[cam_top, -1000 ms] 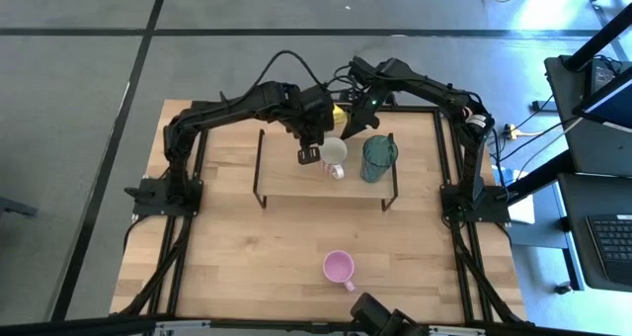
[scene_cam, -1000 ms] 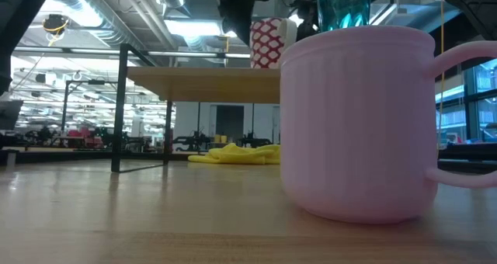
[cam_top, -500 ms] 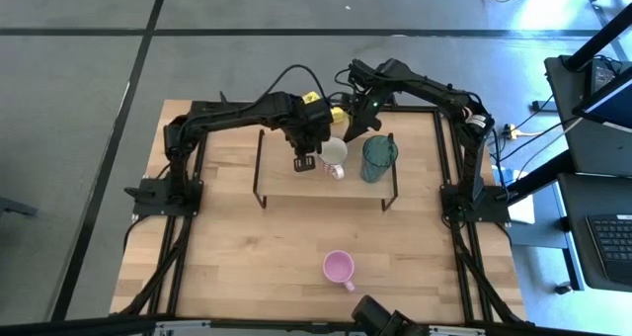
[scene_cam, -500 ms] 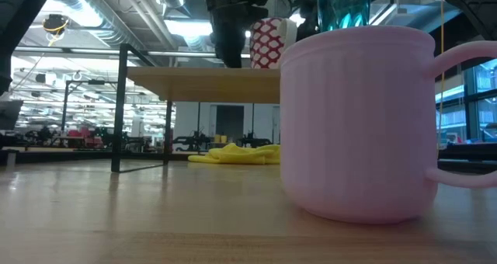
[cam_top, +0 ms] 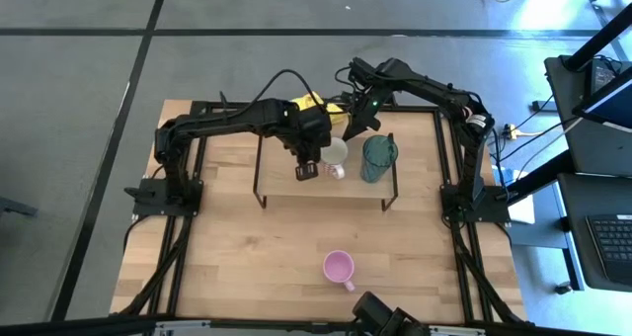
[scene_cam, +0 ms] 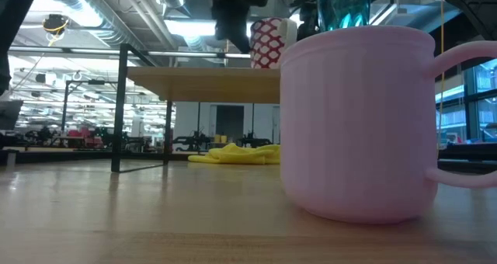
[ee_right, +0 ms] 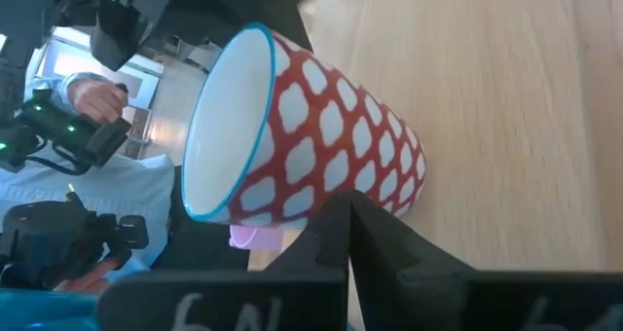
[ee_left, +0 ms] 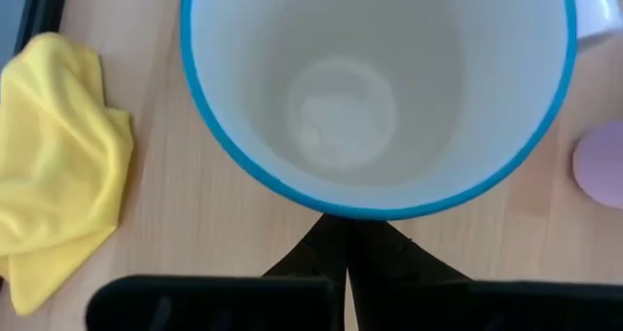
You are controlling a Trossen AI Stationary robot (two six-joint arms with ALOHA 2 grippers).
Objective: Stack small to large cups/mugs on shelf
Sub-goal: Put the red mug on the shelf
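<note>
One pink mug (cam_top: 339, 268) stands upright off the shelf (cam_top: 276, 178), at 5 o'clock from the left gripper (cam_top: 306, 169), the nearer one. Both pincers pressed together, empty; right gripper (cam_top: 348, 128) hangs at 12 o'clock of the white mug (cam_top: 334, 153).

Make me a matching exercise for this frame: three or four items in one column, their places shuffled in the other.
Items:
1. pink mug
2. teal cup
3. red-and-white patterned mug
4. yellow cloth

Places:
A. on the shelf, beside the left end effector
B. on the tabletop behind the shelf
C. on the shelf's right end
D. on the tabletop, in front of the shelf

Pairs: 1-D, 2-C, 3-A, 4-B
</note>
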